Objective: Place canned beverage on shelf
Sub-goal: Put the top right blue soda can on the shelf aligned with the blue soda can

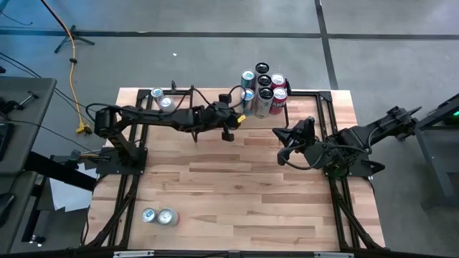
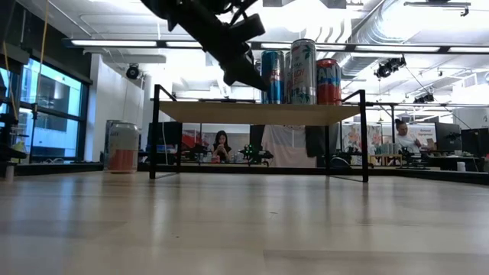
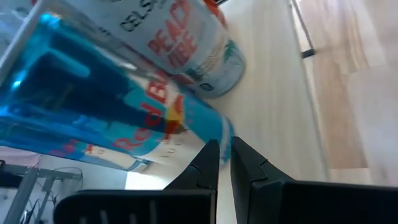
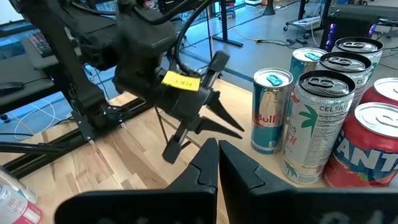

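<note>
Wood shelf (image 2: 256, 113) holds clustered cans (image 1: 263, 87) | left gripper (image 1: 229, 127) beside them, fingers closed, empty | right gripper (image 1: 287, 136) waits nearby, closed.

Closed left pincer (image 3: 224, 163) beside a blue can (image 3: 112, 106) and white can (image 3: 186, 43).

1. Both arms are dark, near-black, built from chunky jointed segments.
2. The left arm (image 1: 168, 117) has thin black cables looping loosely along its links.
3. The left gripper (image 4: 233, 126) ends in two slim, pointed black fingers, and a small yellow label with dark print sits on its wrist housing.
4. The right arm (image 1: 358, 140) is the same matte black, with a curl of cable near its wrist.
5. The right gripper (image 4: 217, 148) shows two tapered black fingers with angular, faceted sides.
</note>
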Controlling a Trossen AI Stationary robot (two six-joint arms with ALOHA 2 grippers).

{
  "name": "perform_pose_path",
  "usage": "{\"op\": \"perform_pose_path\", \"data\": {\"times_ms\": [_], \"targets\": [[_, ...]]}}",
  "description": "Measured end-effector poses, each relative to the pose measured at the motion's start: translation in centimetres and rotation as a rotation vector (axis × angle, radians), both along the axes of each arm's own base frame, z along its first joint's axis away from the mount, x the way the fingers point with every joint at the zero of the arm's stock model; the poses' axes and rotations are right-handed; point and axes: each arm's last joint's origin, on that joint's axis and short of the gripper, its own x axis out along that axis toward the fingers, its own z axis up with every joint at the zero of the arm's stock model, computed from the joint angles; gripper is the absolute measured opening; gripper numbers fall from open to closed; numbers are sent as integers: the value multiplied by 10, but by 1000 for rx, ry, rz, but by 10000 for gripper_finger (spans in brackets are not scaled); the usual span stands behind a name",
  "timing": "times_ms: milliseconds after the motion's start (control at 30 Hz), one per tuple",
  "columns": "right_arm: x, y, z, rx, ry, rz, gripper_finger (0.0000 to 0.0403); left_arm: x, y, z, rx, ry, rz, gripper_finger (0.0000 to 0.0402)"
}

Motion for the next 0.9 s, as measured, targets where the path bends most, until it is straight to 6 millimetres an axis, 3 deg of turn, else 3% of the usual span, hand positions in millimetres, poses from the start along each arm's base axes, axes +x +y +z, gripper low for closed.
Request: {"op": "perform_pose_path", "data": {"times_ms": [467,900], "targets": [[0,0,0,1,0,0,0,-1,28,10,-23,-129,-21,0],[0,0,0,3,-5,0,0,-8,51,11,13,-128,121,0]]}}
